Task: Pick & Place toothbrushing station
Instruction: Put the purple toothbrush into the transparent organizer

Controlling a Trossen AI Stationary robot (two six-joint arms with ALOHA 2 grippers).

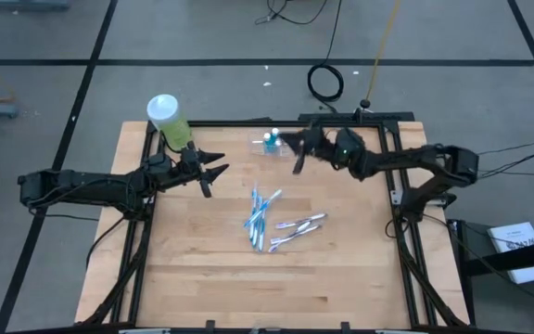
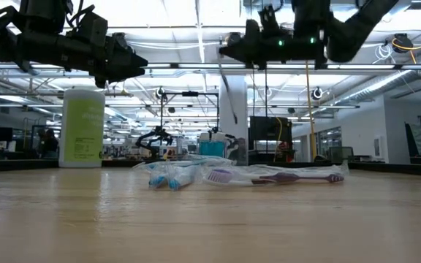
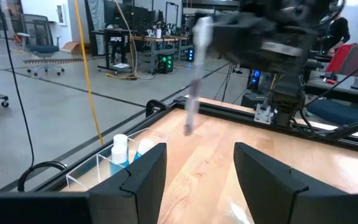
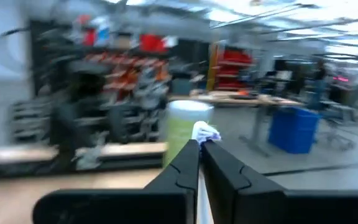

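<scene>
Thin white-and-purple toothbrush (image 3: pixel 192 93) hanging from the right gripper (image 1: pixel 297 148), pinched tight, above the clear plastic cup (image 1: pixel 268 143); left gripper (image 1: pixel 213 173) parted, empty, beside light-green bottle (image 1: pixel 168 119).

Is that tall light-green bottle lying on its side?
No, the light-green bottle with its white cap stands upright on the wooden table.

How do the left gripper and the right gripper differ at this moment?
The left gripper is open and empty; the right gripper is shut on a toothbrush. The left gripper hangs beside the light-green bottle; the right gripper hangs near the clear plastic cup. Both are above the table.
</scene>
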